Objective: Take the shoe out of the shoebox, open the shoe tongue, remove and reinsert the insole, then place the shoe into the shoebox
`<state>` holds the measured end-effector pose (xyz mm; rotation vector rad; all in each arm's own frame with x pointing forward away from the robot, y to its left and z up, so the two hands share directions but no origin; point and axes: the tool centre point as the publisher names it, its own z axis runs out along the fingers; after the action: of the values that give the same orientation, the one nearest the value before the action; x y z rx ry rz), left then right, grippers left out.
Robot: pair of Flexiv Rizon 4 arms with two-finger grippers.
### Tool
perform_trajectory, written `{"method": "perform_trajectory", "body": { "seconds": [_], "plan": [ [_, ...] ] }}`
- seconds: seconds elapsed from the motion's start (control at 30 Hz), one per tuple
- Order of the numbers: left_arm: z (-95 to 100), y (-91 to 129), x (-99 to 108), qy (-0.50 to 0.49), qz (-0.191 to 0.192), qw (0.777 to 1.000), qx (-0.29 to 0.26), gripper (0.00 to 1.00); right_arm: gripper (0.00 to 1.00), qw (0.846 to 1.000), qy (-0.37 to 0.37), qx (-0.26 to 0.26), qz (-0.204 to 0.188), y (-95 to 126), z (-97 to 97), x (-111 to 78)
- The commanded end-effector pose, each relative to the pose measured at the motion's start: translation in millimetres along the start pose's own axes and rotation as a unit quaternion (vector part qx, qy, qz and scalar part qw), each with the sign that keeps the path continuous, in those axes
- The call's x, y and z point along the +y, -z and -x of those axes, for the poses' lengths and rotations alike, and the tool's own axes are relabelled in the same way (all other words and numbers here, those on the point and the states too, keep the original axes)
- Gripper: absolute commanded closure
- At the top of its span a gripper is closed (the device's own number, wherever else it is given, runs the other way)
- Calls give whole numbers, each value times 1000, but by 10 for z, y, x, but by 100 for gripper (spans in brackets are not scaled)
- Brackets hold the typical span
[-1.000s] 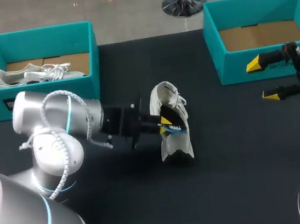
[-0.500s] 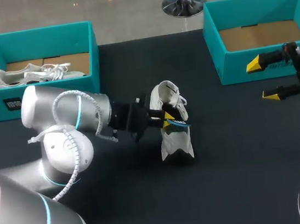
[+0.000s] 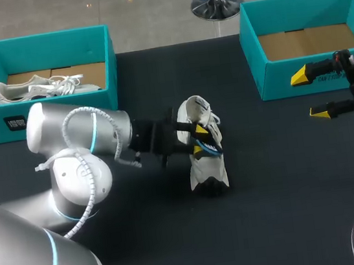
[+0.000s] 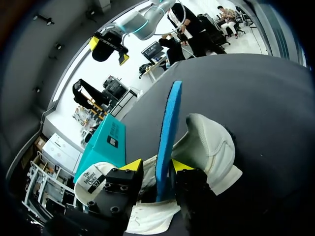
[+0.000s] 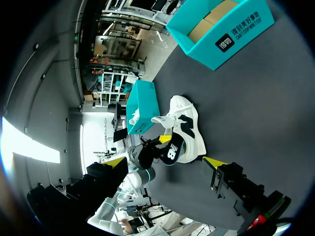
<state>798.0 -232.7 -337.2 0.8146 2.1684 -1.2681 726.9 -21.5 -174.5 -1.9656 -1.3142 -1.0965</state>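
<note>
Between the left fingers (image 4: 132,165) stands the blue insole (image 4: 169,123), gripped from both sides, its lower end down inside the white shoe (image 3: 206,168) that rests on the dark counter (image 3: 289,189) beneath them. Well apart, the right fingers (image 3: 299,77) hang spread wide, holding nothing, beside a teal shoebox (image 3: 257,69).
</note>
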Motion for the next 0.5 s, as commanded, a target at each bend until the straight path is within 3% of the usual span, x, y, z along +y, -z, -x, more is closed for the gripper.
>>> {"method": "perform_trajectory", "body": {
  "seconds": [0.03,0.13,0.17,0.23,0.5],
  "plan": [
    [-79,162,-102,-4,-6,1000,-4,63,0,1000,-1,-2,1,0,-2,-13],
    [-98,166,-120,-8,-5,1000,-2,65,0,1000,-1,-2,1,0,-2,-13],
    [-107,159,-118,-8,-5,1000,-2,72,0,1000,-1,-2,1,0,-2,-13],
    [-122,127,-108,-7,-3,1000,3,100,0,1000,-1,-2,1,0,-2,-13],
    [-90,-70,-32,-31,20,999,13,100,0,1000,-1,-2,1,0,-2,-13]
  ]
}}
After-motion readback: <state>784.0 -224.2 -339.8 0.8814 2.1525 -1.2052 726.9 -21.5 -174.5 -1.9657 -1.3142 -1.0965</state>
